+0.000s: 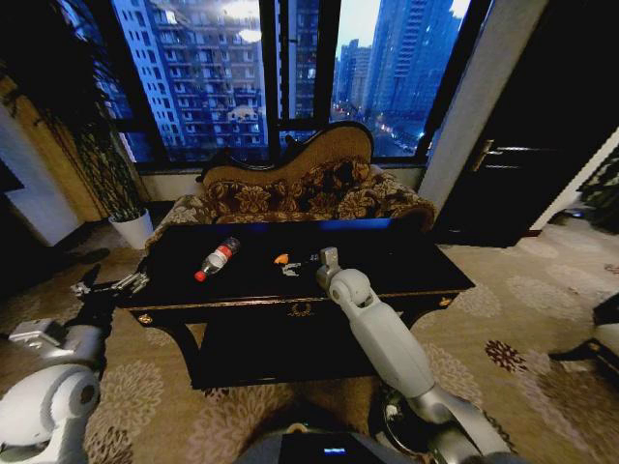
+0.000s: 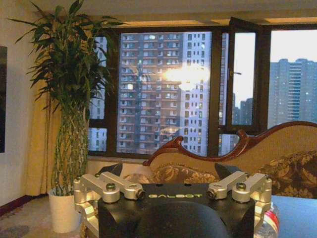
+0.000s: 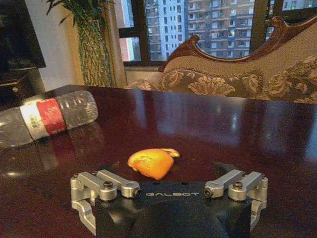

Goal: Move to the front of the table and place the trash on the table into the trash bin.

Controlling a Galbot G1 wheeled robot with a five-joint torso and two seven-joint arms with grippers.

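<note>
The orange scrap (image 3: 152,163) lies on the glossy black counter (image 1: 387,266), near the middle of its top, directly ahead of the right pincer (image 3: 168,186) and centred between its spread jaws, which hold nothing. The scrap is small, curled and peel-like, with no clear long axis. The clear bottle (image 3: 44,116), red cap and red-and-white label, lies on its side farther toward the robot's left, its long axis running obliquely across the counter. The right arm is judged nearer to the scrap. The left pincer (image 1: 126,284) hangs at the counter's left end, nearer the bottle, jaws spread and empty.
</note>
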